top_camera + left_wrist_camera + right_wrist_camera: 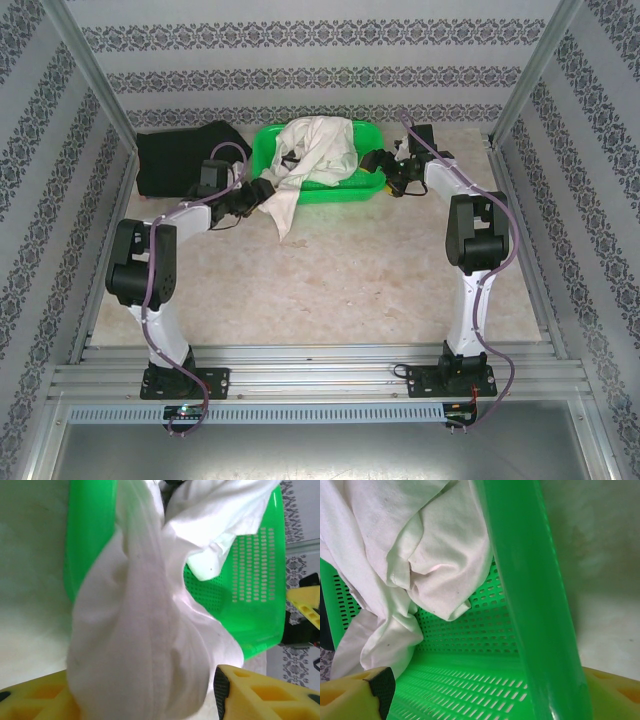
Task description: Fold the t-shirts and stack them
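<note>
the cream t-shirt (pixel 315 150) lies heaped in the green mesh basket (pixel 345 190) at the far middle of the bench (pixel 330 290). one long fold of it spills over the basket's near left rim and hangs down to the bench top. the black t-shirt (pixel 175 160) lies crumpled on the bench at the far left, just beside the basket and apart from the cream one.

the left tool (pixel 255 195) reaches to the basket's left end, where the spilled fold comes down. in the left wrist view a thick bunch of that cream cloth fills the gap between its yellow fingers (pixel 265 695), which stand partly apart. the cloth touches one finger and comes right up to the dark pad of the other, but whether they squeeze it cannot be told.

the right tool (pixel 385 178) sits at the basket's right end with its jaws wide, astride the basket's right wall. in the right wrist view one finger is inside over the perforated floor, well clear of the rim. the other is outside over the bench, and the smooth green rim runs between them. ahead of that tool, part of the cream cloth hangs inside the basket against the perforated wall.
</note>
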`<action>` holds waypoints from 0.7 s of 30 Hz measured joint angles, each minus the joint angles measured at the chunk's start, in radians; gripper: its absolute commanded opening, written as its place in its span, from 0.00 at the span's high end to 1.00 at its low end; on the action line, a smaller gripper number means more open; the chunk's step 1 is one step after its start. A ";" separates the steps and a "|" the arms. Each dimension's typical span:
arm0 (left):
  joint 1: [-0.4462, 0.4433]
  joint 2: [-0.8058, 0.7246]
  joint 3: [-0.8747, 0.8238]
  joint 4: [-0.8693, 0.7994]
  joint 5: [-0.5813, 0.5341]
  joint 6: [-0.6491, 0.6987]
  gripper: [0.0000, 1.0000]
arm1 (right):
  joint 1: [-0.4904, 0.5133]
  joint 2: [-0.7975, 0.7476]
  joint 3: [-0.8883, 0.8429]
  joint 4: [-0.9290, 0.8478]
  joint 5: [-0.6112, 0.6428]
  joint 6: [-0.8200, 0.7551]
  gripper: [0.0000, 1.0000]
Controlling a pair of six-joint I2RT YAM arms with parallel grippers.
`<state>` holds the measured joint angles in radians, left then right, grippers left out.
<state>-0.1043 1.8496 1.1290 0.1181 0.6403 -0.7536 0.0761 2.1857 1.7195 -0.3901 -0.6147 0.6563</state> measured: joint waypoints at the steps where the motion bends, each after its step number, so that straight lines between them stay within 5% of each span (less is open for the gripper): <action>1: 0.002 -0.010 -0.012 0.001 0.009 0.000 0.38 | 0.000 0.000 0.000 0.000 0.000 0.000 0.10; 5: 0.007 -0.043 -0.056 0.007 0.035 0.000 0.43 | 0.000 0.000 0.000 0.000 0.000 0.000 0.11; 16: 0.008 -0.051 -0.082 0.055 0.068 -0.032 0.99 | 0.000 0.002 0.000 -0.004 0.001 0.001 0.21; 21: 0.008 -0.056 -0.064 0.056 0.085 -0.045 1.00 | 0.000 0.014 0.000 -0.014 0.008 0.007 0.37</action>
<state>-0.0959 1.7935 1.0653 0.1738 0.7250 -0.7982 0.0757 2.1994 1.7195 -0.4038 -0.6071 0.6632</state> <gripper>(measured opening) 0.052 0.700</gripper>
